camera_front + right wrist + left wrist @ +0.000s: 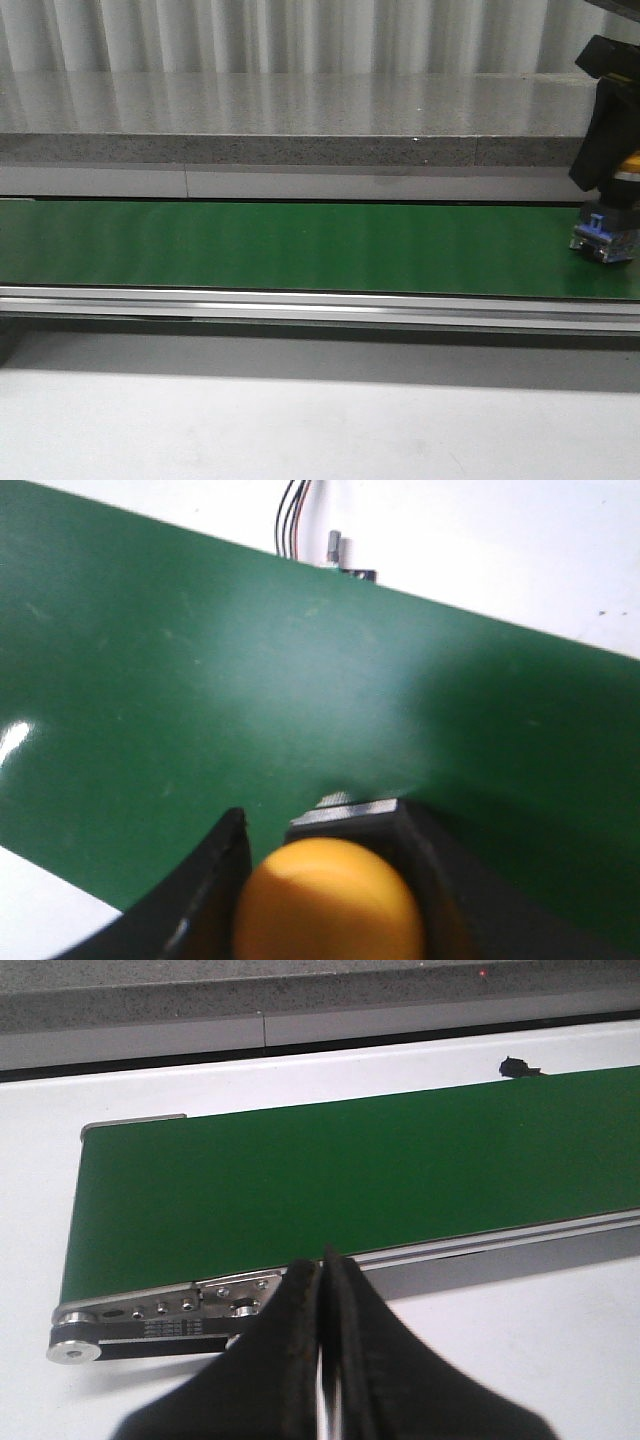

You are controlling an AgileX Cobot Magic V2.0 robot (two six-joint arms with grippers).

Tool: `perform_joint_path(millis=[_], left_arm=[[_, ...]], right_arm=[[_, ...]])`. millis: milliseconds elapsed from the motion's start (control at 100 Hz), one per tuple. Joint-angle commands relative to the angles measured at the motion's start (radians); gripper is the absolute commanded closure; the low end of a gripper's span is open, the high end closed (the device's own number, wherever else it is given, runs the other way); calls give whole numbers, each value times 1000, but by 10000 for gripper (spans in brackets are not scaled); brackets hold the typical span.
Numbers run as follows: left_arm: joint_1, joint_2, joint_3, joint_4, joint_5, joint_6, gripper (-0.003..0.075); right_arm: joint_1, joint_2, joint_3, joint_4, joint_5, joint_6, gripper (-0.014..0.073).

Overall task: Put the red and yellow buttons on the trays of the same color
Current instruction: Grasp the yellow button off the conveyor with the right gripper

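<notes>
A long green belt (300, 245) runs across the white counter (300, 420) from left to right; a shiny metal rail (300, 305) lines its near edge; behind it sits a grey speckled ledge (280, 148). Most of the belt is bare green.

The left pincer (322, 1360) shows only in its own wrist view; its two black fingers (280, 1360) are pressed flat together with nothing between them, so it is clenched on air; it hangs over the white counter just beside the belt's end, near the small metal roller (75, 1352) and the row of screws (170, 1307). A tiny black thing (515, 1065) lies on the counter past the far edge of the belt; it is too small to tell what it is.

At the far right of the front view, the right arm (605, 120) comes down over the belt; the right pincer (325, 900) is grasping the yellow button (325, 900), whose round orange-yellow top sits snug between the black fingers (205, 900). In the front view the button's blue and grey base (603, 238) rests on or just above the belt, near its right end. Some thin wires (292, 515) lie on the white counter past the belt.
</notes>
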Motion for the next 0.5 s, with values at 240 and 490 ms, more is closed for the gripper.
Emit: perform_joint_path(millis=[240,490], left_arm=[[-7,3,-24,-18,-72,-2,741],[-7,3,-24,-18,-72,-2,741]], right_arm=[[-2,-154,-20,-4,-22,-3,594],[-5,-303,1,-239,-112,213,594]])
